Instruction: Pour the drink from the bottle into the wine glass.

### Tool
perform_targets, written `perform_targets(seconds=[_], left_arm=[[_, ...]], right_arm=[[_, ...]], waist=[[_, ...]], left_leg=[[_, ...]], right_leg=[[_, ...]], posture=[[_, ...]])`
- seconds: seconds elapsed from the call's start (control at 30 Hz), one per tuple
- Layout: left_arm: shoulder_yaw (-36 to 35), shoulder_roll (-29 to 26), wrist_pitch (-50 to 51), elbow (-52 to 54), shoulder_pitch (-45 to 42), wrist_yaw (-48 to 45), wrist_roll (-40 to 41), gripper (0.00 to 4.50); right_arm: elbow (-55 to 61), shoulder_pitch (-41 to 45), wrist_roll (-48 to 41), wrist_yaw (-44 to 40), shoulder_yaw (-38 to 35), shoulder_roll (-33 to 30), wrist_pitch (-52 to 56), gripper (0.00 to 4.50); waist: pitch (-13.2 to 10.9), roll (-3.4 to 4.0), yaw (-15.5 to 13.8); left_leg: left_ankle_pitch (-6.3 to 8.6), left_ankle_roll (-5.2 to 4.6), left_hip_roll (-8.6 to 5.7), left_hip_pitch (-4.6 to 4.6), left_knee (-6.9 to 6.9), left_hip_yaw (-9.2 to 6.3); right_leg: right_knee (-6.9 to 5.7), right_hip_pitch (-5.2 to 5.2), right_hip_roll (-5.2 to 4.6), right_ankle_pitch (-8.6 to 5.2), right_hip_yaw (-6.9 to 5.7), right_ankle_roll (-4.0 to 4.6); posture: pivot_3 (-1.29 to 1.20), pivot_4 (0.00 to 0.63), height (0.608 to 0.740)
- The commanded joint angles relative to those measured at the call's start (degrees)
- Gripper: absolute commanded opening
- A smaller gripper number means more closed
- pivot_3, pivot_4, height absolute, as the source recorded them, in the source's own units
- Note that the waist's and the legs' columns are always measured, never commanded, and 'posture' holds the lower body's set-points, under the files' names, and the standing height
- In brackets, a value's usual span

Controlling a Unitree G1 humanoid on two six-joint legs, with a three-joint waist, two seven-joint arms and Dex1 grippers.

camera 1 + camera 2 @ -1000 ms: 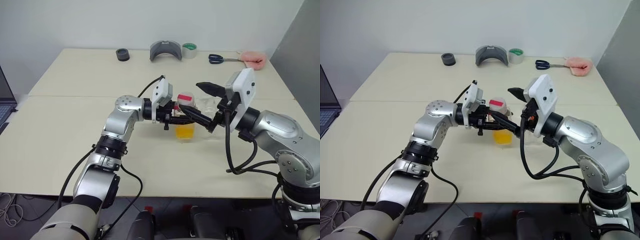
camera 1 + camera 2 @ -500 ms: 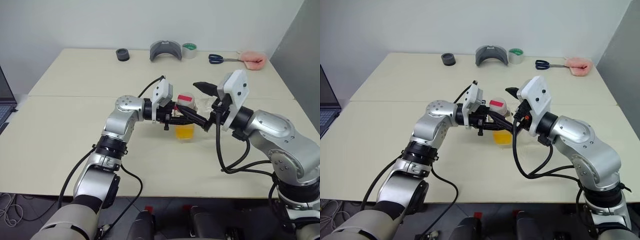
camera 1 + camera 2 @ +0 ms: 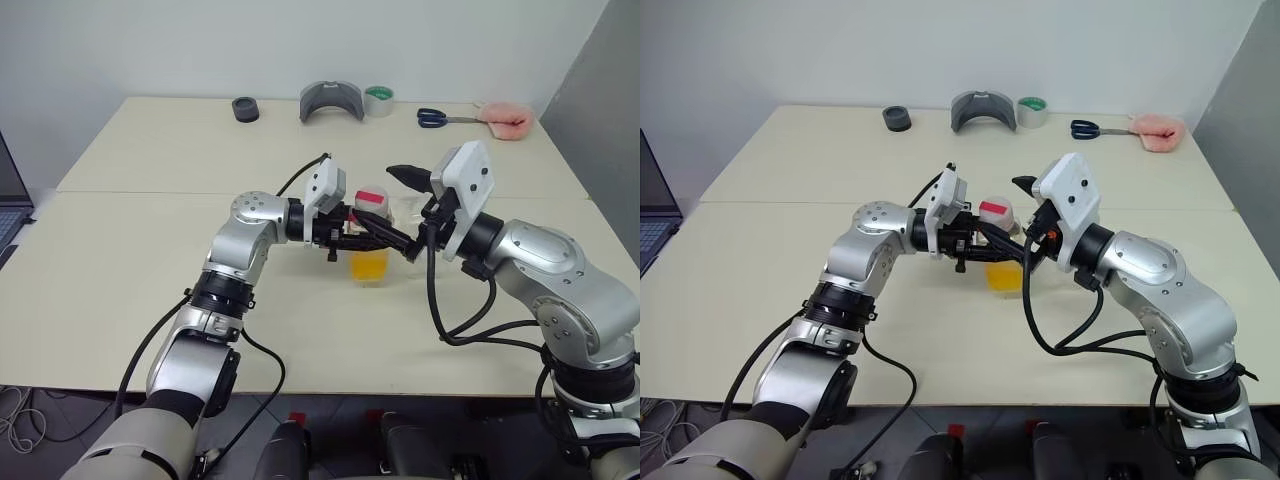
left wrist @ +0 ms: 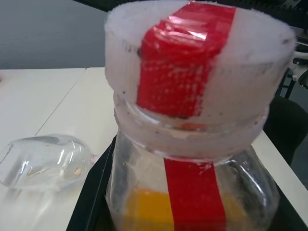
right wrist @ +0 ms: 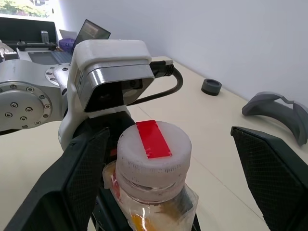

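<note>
Right tool [image 5: 159, 159] has closed in since a second ago, its wide-open fingers either side of the capped bottle [image 3: 369, 235], which the left tool [image 3: 352, 232] grips above the worktop [image 3: 120, 260]; uncapping and pouring remain, wine glass [image 4: 43, 159] empty.

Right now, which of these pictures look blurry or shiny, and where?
Left wrist view: the bottle sits so close that its white cap looks soft, and the red tape on it glints; the wine glass beside it is hazy. Right wrist view: the right gripper fingers are slightly blurred. Head views: even light, soft shadows.
</note>
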State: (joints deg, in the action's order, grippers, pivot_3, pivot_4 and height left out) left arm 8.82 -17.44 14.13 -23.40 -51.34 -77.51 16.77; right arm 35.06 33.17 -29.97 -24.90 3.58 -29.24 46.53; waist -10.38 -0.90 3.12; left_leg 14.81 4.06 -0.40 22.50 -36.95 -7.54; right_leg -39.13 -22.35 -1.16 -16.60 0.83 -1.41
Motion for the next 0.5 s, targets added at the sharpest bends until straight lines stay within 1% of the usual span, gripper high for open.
perform_targets(seconds=[0.03,0.5], left_arm=[[0.02,-0.41,0.10,2.71,-0.19,-0.75,1.07,1.76],[0.03,-0.78,0.51,3.40,0.27,-1.44,1.06,1.76]], right_arm=[[0.92,0.74,0.42,-0.23,-1.24,-0.23,-1.12,4.30],[0.08,0.24,2.73,-1.36,-1.40,-1.86,-1.57,4.30]], waist=[[0.00,0.00,0.00],[0.00,0.00,-0.01]], left_leg=[[0.00,0.00,0.00,0.00,0.00,0.00],[0.00,0.00,0.00,0.00,0.00,0.00]], right_leg=[[0.00,0.00,0.00,0.00,0.00,0.00],[0.00,0.00,0.00,0.00,0.00,0.00]], posture=[[0.00,0.150,0.740],[0.00,0.150,0.740]])
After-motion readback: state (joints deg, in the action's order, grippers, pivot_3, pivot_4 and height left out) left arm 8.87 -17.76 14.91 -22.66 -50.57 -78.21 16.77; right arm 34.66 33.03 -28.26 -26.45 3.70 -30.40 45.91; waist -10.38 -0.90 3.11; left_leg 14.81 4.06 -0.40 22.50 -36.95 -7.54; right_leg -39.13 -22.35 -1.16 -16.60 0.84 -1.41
